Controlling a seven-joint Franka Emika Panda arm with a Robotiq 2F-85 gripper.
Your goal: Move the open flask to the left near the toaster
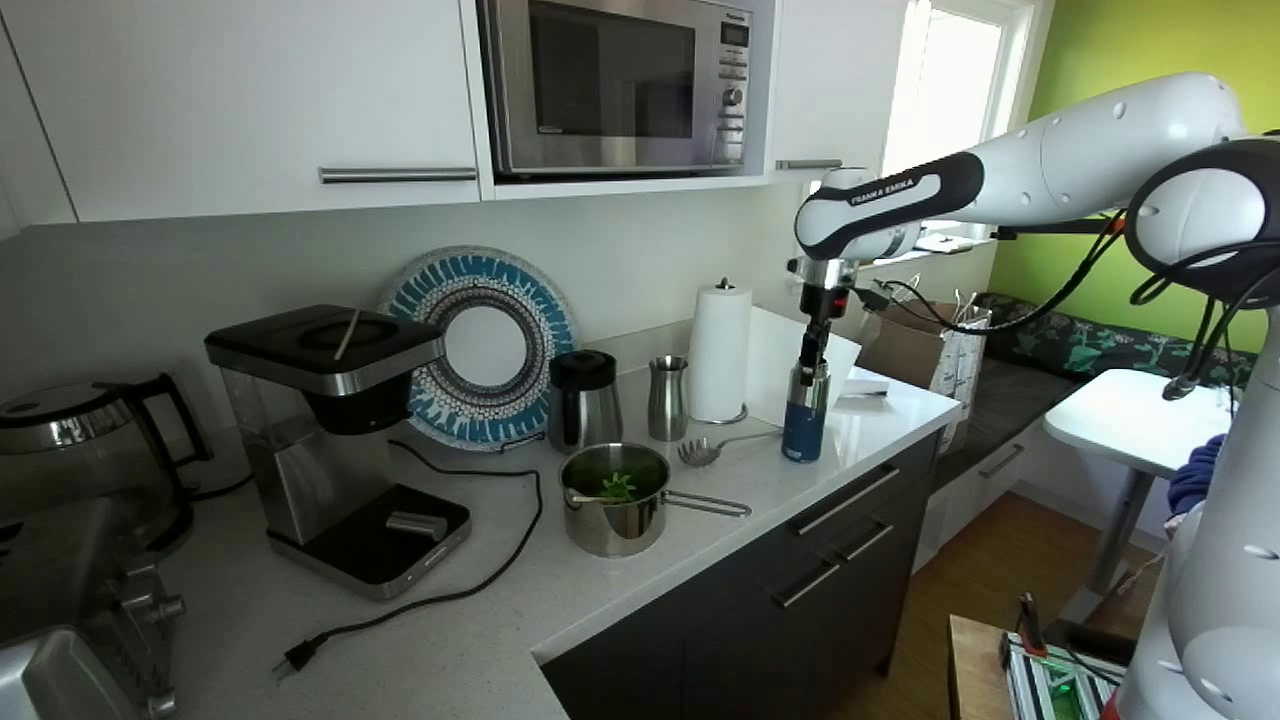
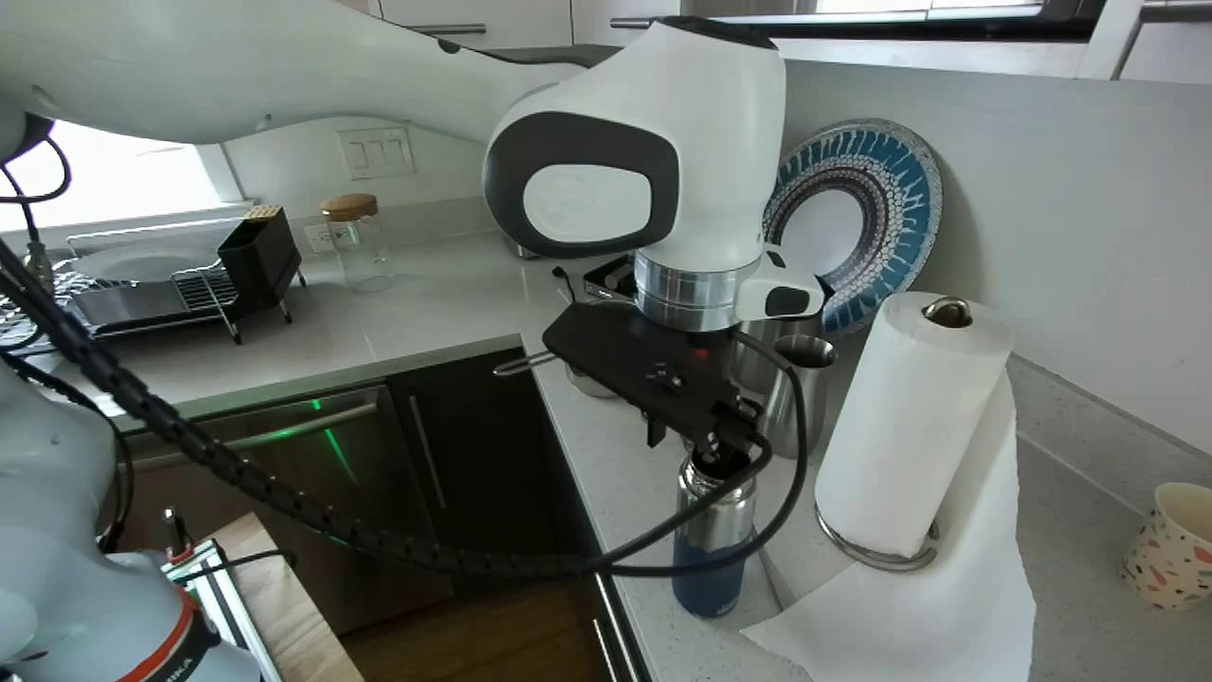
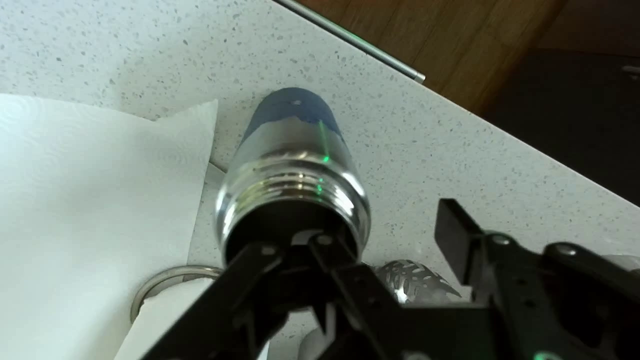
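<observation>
Toaster (image 1: 65, 590) sits left of the worktop's (image 1: 420, 660) inner corner; rightward, near the front edge, stands the open flask (image 1: 804, 420). Gripper (image 3: 380, 222) spread, one finger (image 3: 330, 257) at that mouth, we should pinch the rim squarely, lifting upright.

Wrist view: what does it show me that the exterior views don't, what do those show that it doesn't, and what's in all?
Only the wrist view looks down into the dark opening of the blue flask, with a fingertip of the gripper overlapping it.

Only the exterior views show the white robot arm and round patterned plate, both of them, and the toaster, in an exterior view.

All share the flask, gripper, white paper towel and countertop.
</observation>
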